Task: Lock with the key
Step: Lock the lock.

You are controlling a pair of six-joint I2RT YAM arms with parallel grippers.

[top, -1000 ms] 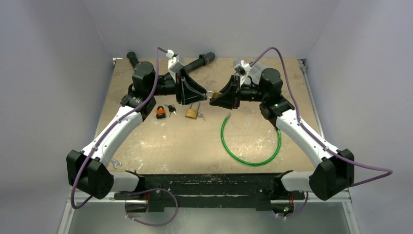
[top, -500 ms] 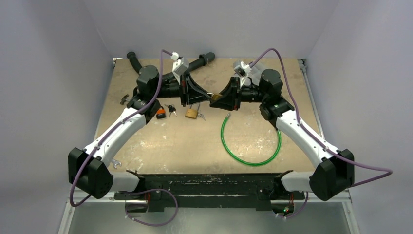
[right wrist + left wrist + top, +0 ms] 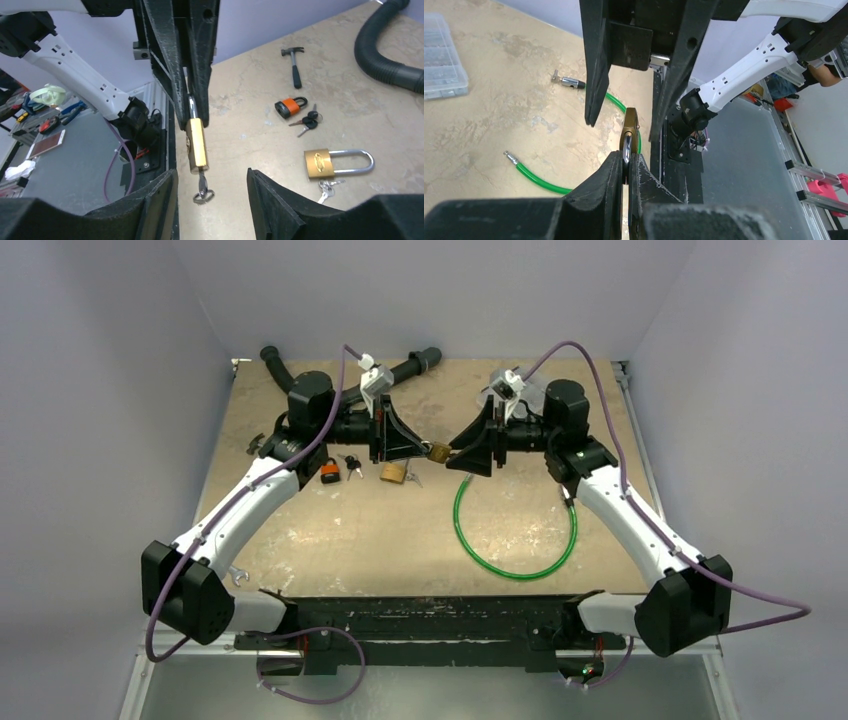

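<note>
Left gripper point(image 3: 626, 167) clamped on the shackle point(image 3: 626, 150) of a brass padlock point(image 3: 630, 122); right gripper point(image 3: 624, 127) opposite, jaws apart, flanking the lock body; green cable point(image 3: 539, 181) on table point(image 3: 499, 115); clear plastic box point(image 3: 441, 57) at left.

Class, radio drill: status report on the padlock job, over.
Left gripper shut on shackle of small brass padlock, held aloft. Right gripper open, jaws astride silver key seated in padlock. Nothing blocking.

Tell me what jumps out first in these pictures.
A brass padlock hangs in mid-air above the table's far middle, its shackle pinched in the left gripper, a key dangling from its base. The right gripper faces it, jaws open. A green cable loops on the table nearby.
</note>
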